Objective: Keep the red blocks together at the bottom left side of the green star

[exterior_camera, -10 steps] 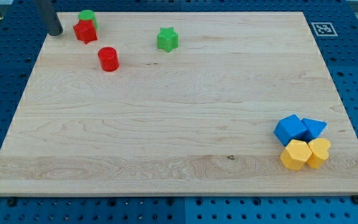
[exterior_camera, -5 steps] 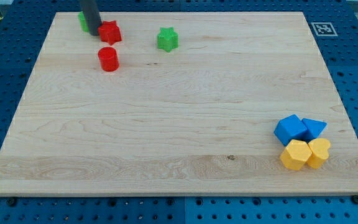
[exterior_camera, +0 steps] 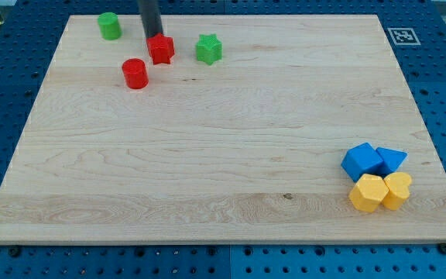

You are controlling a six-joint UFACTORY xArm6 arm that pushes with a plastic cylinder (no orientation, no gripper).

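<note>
Near the view's top left of the table [exterior_camera: 223,178], our tip [exterior_camera: 153,37] stood at the upper left edge of the red star [exterior_camera: 160,49], touching it or all but. Our end effector was a bare rod with nothing to spread or pinch. The green star [exterior_camera: 208,49] lay to the view's right of the red star, near but apart. The red cylinder [exterior_camera: 135,74] sat below and to the left of the red star, close by, not touching. We judged the coming move to turn on this: the red star lay down and right of our tip, on the line toward the green star. The green cylinder [exterior_camera: 109,25] stood apart at the upper left.
</note>
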